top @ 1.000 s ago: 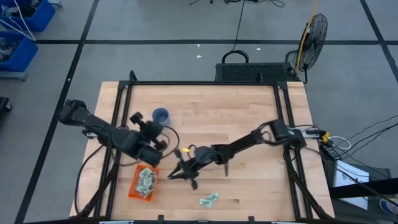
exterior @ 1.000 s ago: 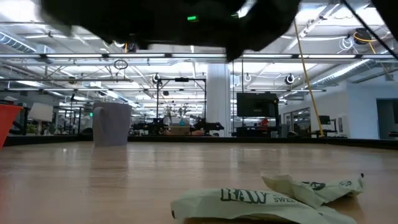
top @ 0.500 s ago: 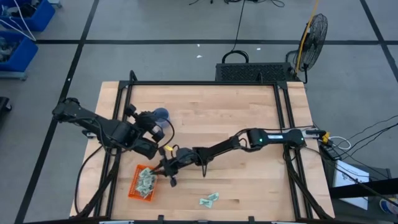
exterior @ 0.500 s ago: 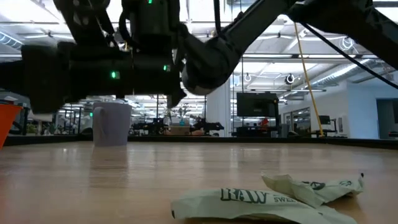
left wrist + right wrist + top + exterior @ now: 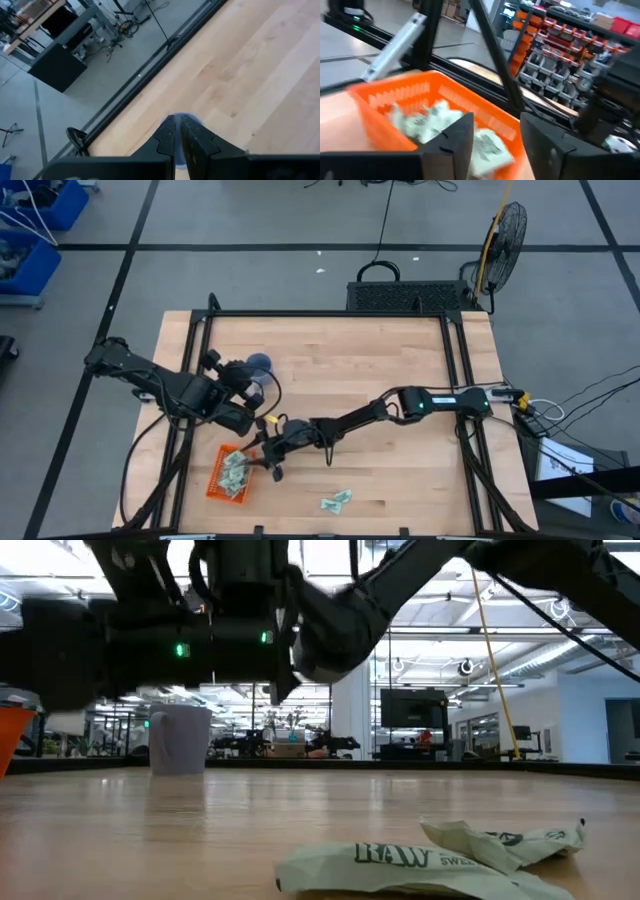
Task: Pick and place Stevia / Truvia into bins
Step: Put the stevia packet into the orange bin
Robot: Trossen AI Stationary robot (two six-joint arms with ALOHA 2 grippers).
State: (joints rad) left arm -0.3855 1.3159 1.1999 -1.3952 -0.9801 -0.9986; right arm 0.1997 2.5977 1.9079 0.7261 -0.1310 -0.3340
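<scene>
With right fingers spread over the bin, a released sachet may miss if it drifts past the rim.

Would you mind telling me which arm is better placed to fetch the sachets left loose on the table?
Right, probably. The right gripper hangs open at the orange basket, nearer the loose sachets; the left gripper sits shut beside the blue cup.
</scene>
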